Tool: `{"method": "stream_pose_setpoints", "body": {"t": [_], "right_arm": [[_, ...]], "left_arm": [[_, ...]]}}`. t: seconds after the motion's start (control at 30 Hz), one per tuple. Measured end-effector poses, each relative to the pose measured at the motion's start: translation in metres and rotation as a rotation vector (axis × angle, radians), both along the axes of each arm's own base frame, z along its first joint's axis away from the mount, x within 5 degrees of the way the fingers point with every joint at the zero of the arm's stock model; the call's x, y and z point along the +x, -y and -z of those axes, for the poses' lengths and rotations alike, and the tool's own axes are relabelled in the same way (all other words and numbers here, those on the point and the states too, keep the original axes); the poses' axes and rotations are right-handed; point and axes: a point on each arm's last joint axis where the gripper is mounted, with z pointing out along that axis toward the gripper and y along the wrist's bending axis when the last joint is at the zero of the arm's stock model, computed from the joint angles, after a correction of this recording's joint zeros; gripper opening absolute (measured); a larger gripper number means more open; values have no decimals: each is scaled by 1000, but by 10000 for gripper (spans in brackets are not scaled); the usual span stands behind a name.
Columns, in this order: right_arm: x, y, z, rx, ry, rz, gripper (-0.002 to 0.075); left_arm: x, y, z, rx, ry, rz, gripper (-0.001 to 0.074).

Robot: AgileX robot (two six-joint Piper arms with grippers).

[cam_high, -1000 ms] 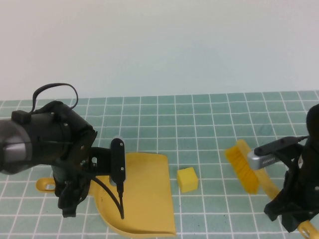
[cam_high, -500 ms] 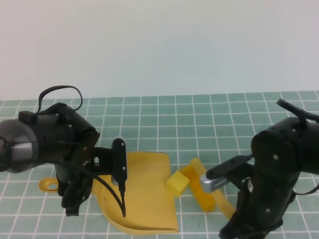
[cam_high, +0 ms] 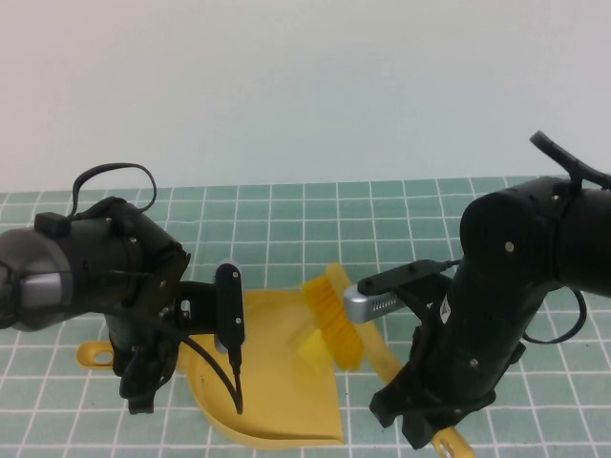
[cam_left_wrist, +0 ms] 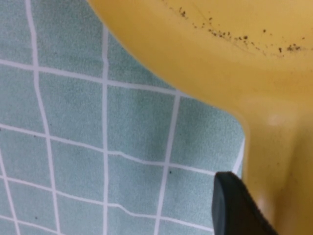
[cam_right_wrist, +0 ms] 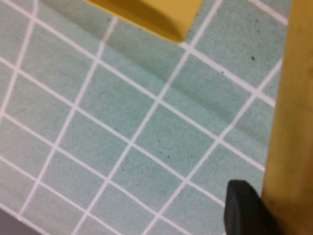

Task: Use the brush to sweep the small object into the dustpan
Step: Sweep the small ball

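The yellow dustpan point(cam_high: 272, 382) lies on the green grid mat with its straight edge facing right. My left gripper point(cam_high: 136, 385) is shut on its slim handle point(cam_high: 93, 355); in the left wrist view one black finger point(cam_left_wrist: 235, 205) presses against the handle point(cam_left_wrist: 279, 156) below the scoop point(cam_left_wrist: 220, 29). The small pale-yellow cube point(cam_high: 307, 345) sits just inside the dustpan's straight edge. The brush's bristles point(cam_high: 334, 315) touch the cube from the right. My right gripper point(cam_high: 423, 423) is shut on the brush handle point(cam_right_wrist: 292, 122), with one finger point(cam_right_wrist: 244, 210) against it.
The green mat with white grid lines point(cam_high: 401, 229) covers the table up to a plain pale wall. A corner of the dustpan point(cam_right_wrist: 156, 12) shows in the right wrist view. Both bulky black arms hang low over the mat's front.
My right arm swept the brush leftward, pushing the cube from the open mat across the straight edge into the dustpan. The left arm and dustpan barely shifted.
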Motion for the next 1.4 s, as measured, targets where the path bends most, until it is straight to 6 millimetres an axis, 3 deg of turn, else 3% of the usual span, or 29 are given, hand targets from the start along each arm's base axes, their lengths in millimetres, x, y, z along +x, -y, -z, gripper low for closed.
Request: {"method": "stream_pose_setpoints", "body": {"t": [0.2,0.43,0.63,0.87,1.3,1.4], "right_arm": [[1,1,-3,-17,7,-13,169],[8,15,-1,-175,79,10,169],[13,14,15,-232,50,15,169],[12,-1,30,-116,-31,39,169],[12,-22,14,-3,-20,3,169],[13,-23,7,9,-6,-1,169]], "left_arm": [[0,3,0,-34,-3,-14,0],[1,4,0,-44,10,-8,0],[1,5,0,-59,13,-5,0],[3,8,0,-91,33,1,0],[4,10,0,-120,46,-1,4],[4,10,0,-118,43,3,56]]}}
